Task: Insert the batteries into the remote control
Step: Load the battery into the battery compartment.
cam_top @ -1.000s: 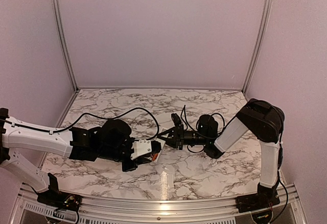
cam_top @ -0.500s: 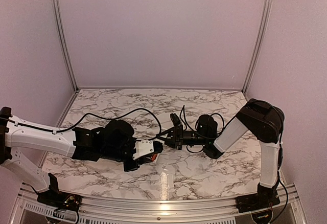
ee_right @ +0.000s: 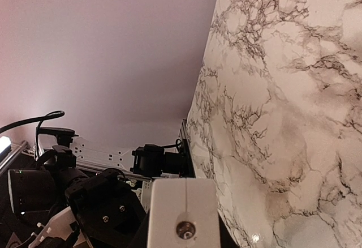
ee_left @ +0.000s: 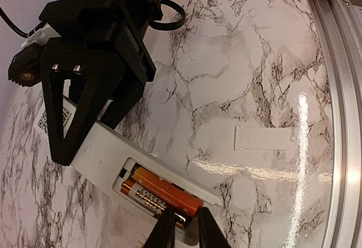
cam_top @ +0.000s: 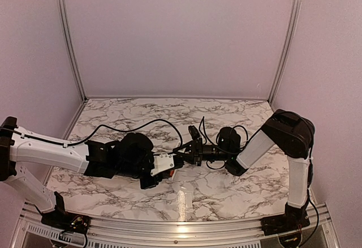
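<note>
The white remote control (ee_left: 99,154) is held off the table, back side up, its battery bay open. Two orange-copper batteries lie side by side in the bay: the upper one (ee_left: 168,190) and the lower one (ee_left: 141,198). My left gripper (ee_left: 182,218) is nearly closed, its thin black fingertips (ee_left: 165,228) flanking the near end of the lower battery. My right gripper (cam_top: 182,154) is shut on the remote's far end; the right wrist view shows that white end face (ee_right: 182,202) between its jaws. In the top view the remote (cam_top: 166,162) spans the two grippers.
A thin flat white rectangular piece (ee_left: 263,138) lies on the marble table (ee_left: 237,61) to the right of the remote. The metal rail at the table's near edge (ee_left: 339,89) runs close by. Black cables (cam_top: 141,124) loop over the table behind the arms.
My left arm has shifted a little to the right, closing in on the remote. The right arm has barely moved.
</note>
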You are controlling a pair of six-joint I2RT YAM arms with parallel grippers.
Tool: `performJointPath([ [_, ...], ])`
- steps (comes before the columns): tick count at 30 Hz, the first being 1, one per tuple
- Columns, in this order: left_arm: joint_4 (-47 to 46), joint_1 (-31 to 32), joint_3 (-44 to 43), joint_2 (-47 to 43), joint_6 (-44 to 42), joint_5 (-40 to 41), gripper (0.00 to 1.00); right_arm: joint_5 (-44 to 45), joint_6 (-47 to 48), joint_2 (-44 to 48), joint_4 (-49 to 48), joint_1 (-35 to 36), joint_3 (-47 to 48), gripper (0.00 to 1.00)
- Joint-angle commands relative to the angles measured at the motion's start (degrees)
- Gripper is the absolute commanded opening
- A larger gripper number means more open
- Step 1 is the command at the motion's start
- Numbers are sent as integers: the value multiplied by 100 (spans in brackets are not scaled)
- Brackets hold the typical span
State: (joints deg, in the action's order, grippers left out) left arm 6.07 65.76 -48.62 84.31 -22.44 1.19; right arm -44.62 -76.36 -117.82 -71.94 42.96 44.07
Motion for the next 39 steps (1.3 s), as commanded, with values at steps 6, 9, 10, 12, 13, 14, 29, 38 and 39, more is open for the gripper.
performJointPath([
  [6,59,16,-278,236,121,246,15,-56,-52,161,-127,97,153,0],
  [9,111,15,-306,269,130,268,14,-54,-46,169,-127,99,149,0],
  [10,120,14,-299,263,128,274,14,-60,-45,164,-127,99,153,0],
  [12,132,16,-284,206,156,276,16,-72,-37,163,-120,99,154,0],
  [13,134,16,-266,155,183,276,18,-73,-23,163,-112,99,156,0],
  [14,128,16,-248,92,205,270,22,-77,-1,163,-96,94,161,0],
  [29,-205,-424,275,-1187,2224,285,99,-108,134,217,-36,46,145,0],
  [38,-902,-1227,665,-1008,4013,-2021,99,-198,162,345,-147,45,144,0],
  [39,-1052,-1238,721,-946,4089,-2148,99,-216,157,351,-165,41,145,0],
])
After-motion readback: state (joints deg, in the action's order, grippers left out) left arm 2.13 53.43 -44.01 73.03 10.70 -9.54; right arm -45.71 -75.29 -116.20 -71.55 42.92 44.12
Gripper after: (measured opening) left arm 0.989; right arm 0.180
